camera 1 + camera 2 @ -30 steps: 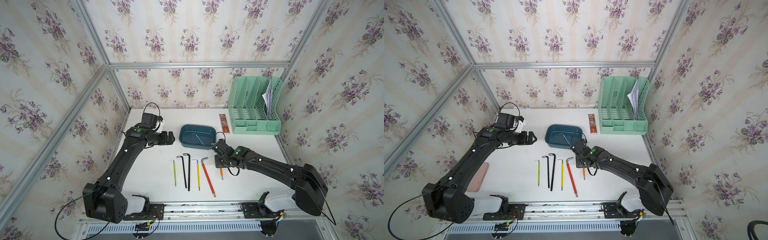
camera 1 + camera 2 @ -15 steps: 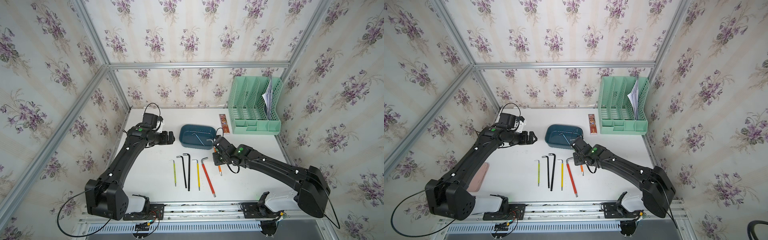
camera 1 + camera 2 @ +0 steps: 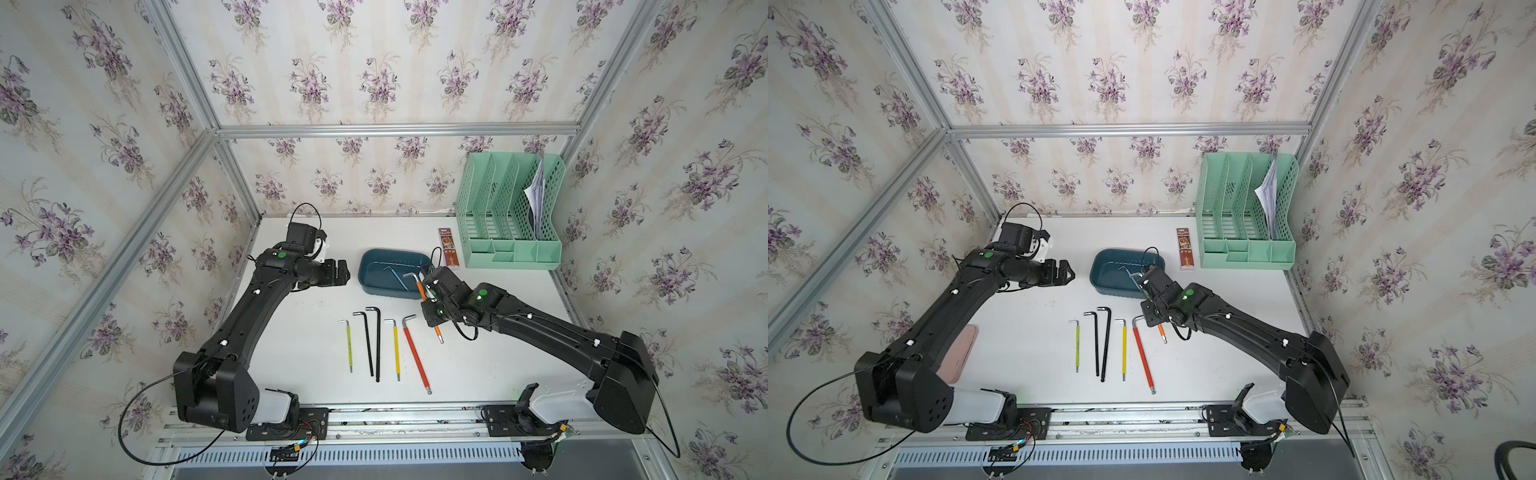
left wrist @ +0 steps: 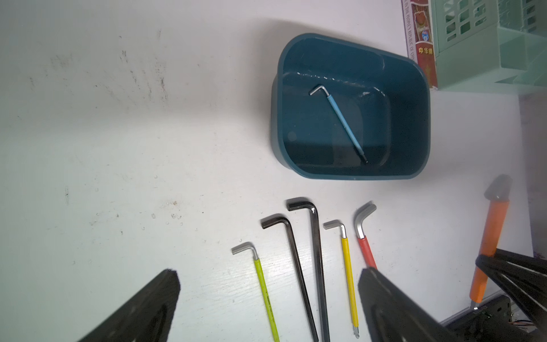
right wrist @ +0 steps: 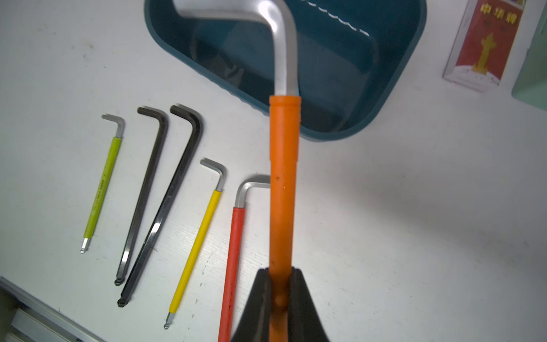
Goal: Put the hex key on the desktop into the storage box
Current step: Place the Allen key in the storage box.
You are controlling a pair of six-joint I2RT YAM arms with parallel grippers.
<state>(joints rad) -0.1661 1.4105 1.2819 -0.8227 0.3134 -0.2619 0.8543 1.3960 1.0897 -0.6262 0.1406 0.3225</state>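
The orange-sleeved, L-shaped steel hex key (image 5: 282,177) is clamped by its sleeve between the narrowly set jaws of the right gripper (image 5: 279,274). It is held tilted above the flat white desktop (image 3: 299,332), and in the right wrist view its bare bent end is seen over the shallow dark teal plastic storage box (image 3: 368,270). A blue-sleeved hex key (image 4: 343,121) is lying inside that box. The left gripper (image 3: 343,272) is held beside the box with its jaws spread wide. A row of five further hex keys (image 3: 378,345), lime, black, black, yellow and red, is laid on the desktop.
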